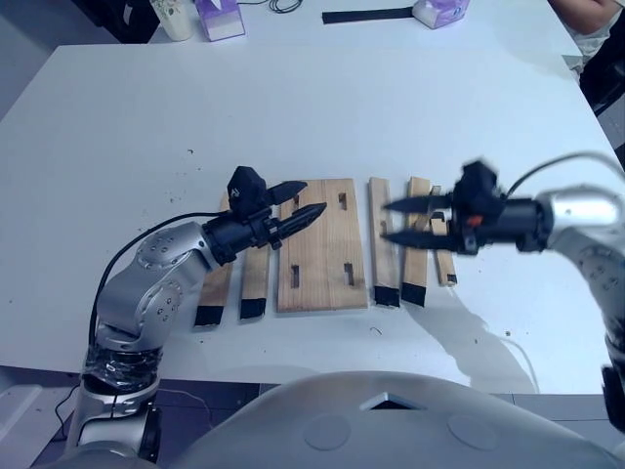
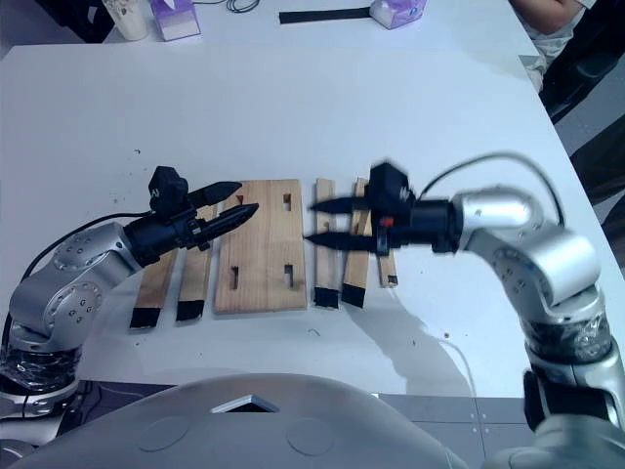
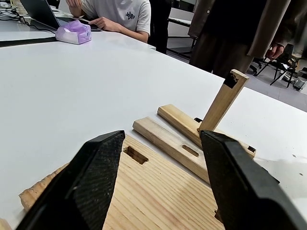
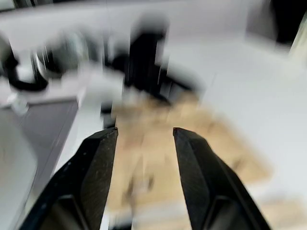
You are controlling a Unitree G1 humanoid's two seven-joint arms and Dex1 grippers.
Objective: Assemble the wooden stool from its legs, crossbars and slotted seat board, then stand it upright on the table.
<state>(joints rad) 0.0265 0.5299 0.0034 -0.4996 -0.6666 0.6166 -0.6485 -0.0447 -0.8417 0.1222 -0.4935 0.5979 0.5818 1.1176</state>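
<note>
Over the white table, left gripper and right gripper hang open, empty; best pinch the black-tipped wooden leg, 3 o'clock from the slotted wooden board, mid-stick.

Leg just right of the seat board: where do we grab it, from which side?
Probably the bare wood mid-length of that leg, from above, closing across its narrow width. It lies flat, black-tipped end nearest the robot, with slim gaps to the seat board and the neighbouring leg. The open right gripper hovers over it.
</note>
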